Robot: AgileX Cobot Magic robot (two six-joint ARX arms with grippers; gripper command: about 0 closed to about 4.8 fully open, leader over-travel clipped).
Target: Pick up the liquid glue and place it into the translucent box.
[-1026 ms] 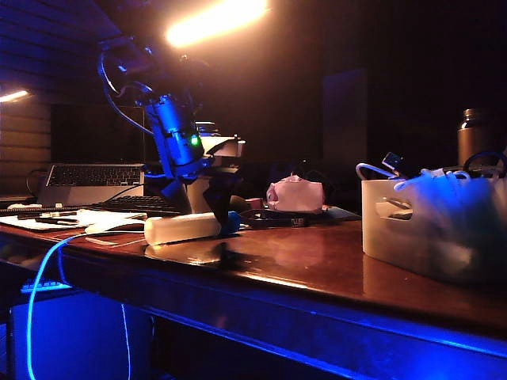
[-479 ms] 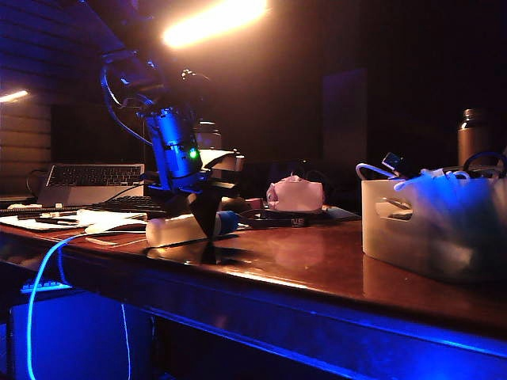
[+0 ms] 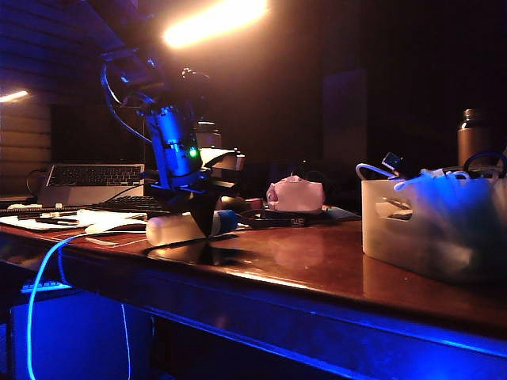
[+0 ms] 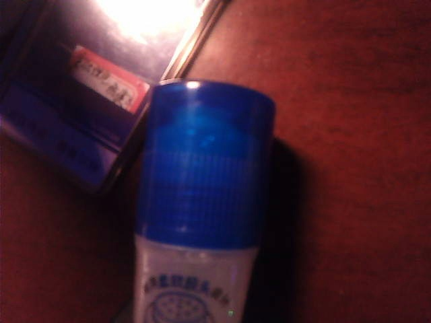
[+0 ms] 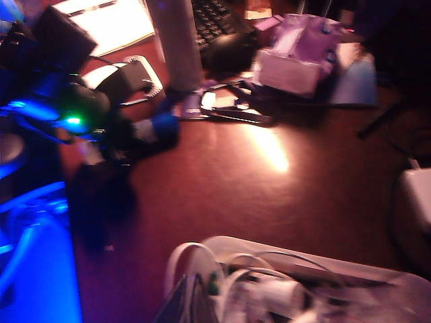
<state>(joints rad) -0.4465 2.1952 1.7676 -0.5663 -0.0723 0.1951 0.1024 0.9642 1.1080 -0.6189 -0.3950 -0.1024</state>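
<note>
Frosted whitish plastic forms the translucent box [image 3: 432, 226] at three o'clock on the wooden table [image 3: 317, 265], crammed with tangled cables [image 3: 444, 178]; a metal flask [image 3: 473, 134] rises behind it. At nine o'clock the liquid glue [image 3: 184, 228] lies on its side, blue cap toward the box. Over it the left gripper [image 3: 204, 226] points steeply down, jaws straddling the cap end and apparently closed on it. No view shows the right gripper's jaws, so their state is unclear.
</note>
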